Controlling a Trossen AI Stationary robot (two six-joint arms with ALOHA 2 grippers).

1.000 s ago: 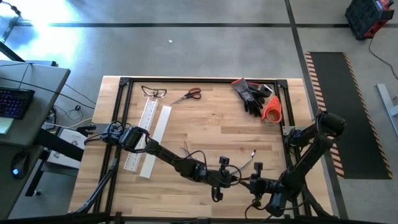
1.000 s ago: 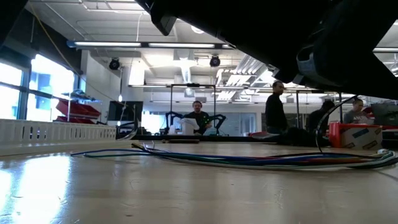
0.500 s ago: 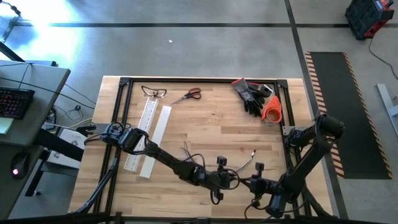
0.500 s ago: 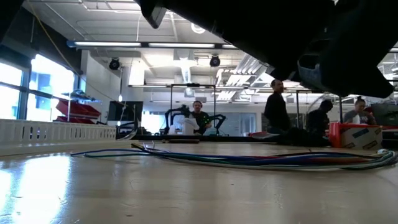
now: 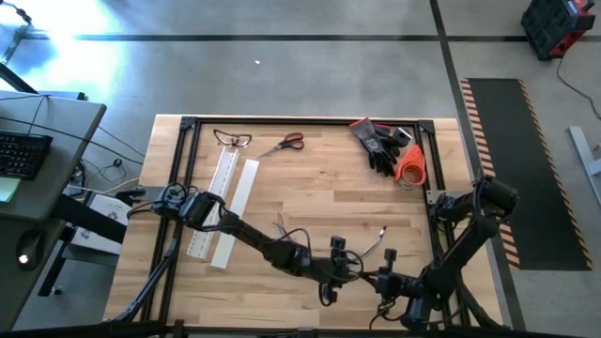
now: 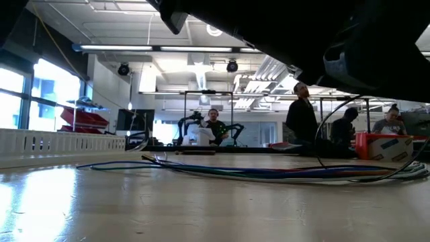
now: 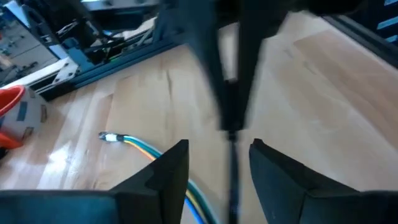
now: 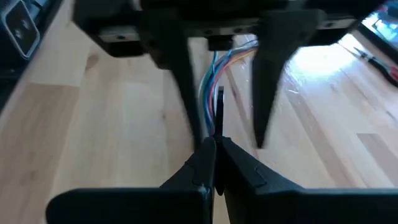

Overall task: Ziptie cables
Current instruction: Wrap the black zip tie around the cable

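**A:** Near the front edge of the pale wooden table (image 5: pixel 329 192), mid-width: how does the loose bundle of thin blue, green, yellow and grey cables (image 6: pixel 282 171) handle?

**B:** My read is light, floppy and prone to spreading. It lies flat, with its ends fanning out toward the table's centre. Take it mid-length where the strands run together, not at the loose ends.

**A:** Tools?

**B:** Left gripper (image 7: pixel 217 152) has its fingers apart, straddling the right gripper's strip and holding nothing. Right gripper (image 8: pixel 214 149), facing it, is closed, and looks pinched on a thin dark strip (image 8: pixel 219 106).

**A:** Counts, big to small?

**B:**
- One table.
- Two long white plastic bars (image 5: pixel 228 197), one of them slotted.
- One cable bundle, strands too fine to count.
- One heap of black gloves (image 5: pixel 379 146).
- One orange tape roll (image 5: pixel 410 165).
- One clear pair of safety glasses (image 5: pixel 232 140).
- One pair of red-handled scissors (image 5: pixel 285 144).
- One strip.
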